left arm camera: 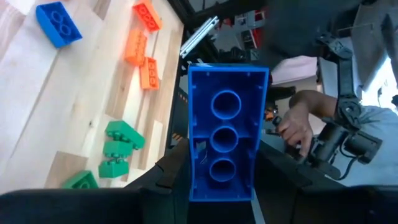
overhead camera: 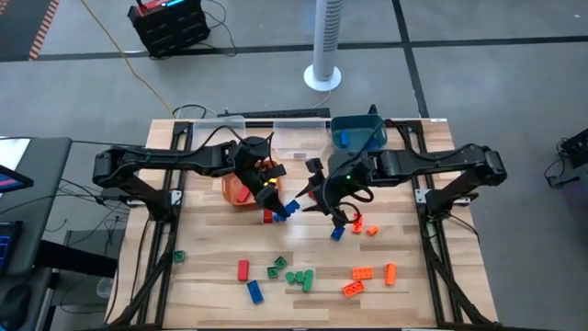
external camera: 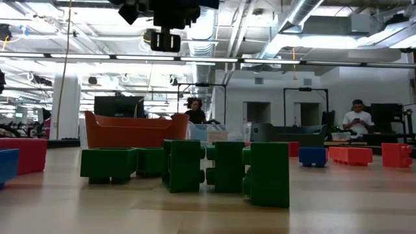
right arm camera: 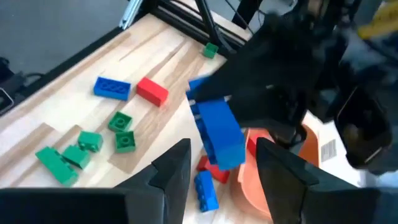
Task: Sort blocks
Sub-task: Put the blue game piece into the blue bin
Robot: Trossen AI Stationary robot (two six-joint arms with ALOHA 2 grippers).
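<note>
Left wrist view: blue block (left arm camera: 227, 130) between tool (left arm camera: 214, 186) fingers (hollow underside up)

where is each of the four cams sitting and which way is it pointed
High view: above the table, looking down at a slant; both arms show, left gripper and right gripper mid-table.
Low view: at tabletop height, level across green blocks toward the room; arm parts overhead.
Left wrist view: on the left arm, past its fingers clamping a blue block.
Right wrist view: on the right arm, past its open fingers toward that block.
Shared: both wrist views show the held blue block.
</note>
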